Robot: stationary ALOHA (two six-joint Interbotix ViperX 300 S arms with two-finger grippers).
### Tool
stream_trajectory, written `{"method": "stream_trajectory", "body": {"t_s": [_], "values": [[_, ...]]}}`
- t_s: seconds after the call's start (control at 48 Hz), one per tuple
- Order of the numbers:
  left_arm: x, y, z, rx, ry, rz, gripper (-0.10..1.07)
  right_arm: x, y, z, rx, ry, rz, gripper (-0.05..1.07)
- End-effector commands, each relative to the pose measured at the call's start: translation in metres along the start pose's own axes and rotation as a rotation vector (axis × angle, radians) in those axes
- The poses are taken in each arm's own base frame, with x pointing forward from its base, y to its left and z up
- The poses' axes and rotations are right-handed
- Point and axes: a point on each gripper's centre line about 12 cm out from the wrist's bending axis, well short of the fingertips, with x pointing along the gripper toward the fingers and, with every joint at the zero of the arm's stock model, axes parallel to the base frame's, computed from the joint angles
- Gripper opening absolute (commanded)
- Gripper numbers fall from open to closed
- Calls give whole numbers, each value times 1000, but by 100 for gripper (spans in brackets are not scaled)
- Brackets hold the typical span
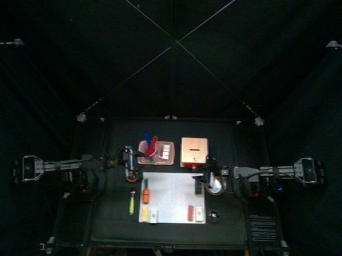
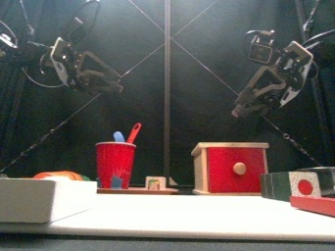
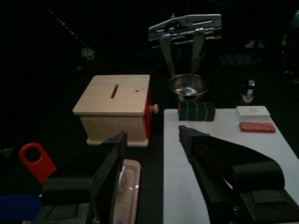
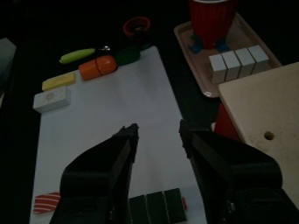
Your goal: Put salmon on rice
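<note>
Red cup [image 2: 116,163], red-fronted box [image 2: 232,168] — both arms up, L & R.

A red cup [image 4: 214,17] stands on a tan tray [image 4: 200,54]. The mat [image 4: 111,122] is white, the box [image 3: 114,107] pale wood, its front [image 2: 236,169] red. The salmon [image 4: 45,202] is reddish-orange with white stripes.

Lighting: dim throughout, black curtains swallowing most light. White mat [image 1: 173,198] on the bench is the brightest surface, lit from overhead. Front view: near foreground edge soft, out of focus. Wrist views: own tools dark, slightly blurred.
</note>
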Motion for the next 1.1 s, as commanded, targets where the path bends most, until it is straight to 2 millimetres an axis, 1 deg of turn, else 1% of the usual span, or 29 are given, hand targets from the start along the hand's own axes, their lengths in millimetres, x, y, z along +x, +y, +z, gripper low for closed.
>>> {"method": "stream_trajectory", "body": {"t_s": [0.0, 0.125, 0.208, 0.292, 0.375, 0.458, 0.604, 0.708, 0.854, 1.0, 1.021, 1.083], "values": [[2, 4, 14, 8, -43, 7, 87, 0, 2, 11, 1, -36, 7, 80], [3, 3, 17, 7, -53, 5, 87, 1, 3, 11, 25, -33, 9, 80], [3, 3, 18, 7, -56, 4, 87, 1, 2, 12, 90, -26, -2, 81], [3, 3, 17, 5, -53, 2, 87, 0, 8, 12, 170, -1, 2, 81], [3, 2, 18, 8, -56, 1, 87, -1, 19, 12, 239, 54, 19, 81], [4, 2, 18, 7, -59, 1, 87, -1, 30, 10, 316, 147, 30, 81], [4, 1, 20, 10, -69, -5, 87, 2, 47, 14, 477, 287, 53, 81], [4, 1, 18, 6, -65, -4, 87, 8, 61, 17, 604, 378, 75, 81], [3, 1, 18, 9, -65, -6, 87, 21, 81, 16, 741, 494, 108, 80], [2, 0, 14, 7, -56, -7, 87, 38, 102, 12, 869, 576, 122, 80], [2, 0, 14, 8, -54, -8, 87, 41, 107, 10, 887, 592, 121, 80], [1, 0, 11, 6, -48, -8, 87, 46, 113, 3, 922, 631, 99, 80]]}}
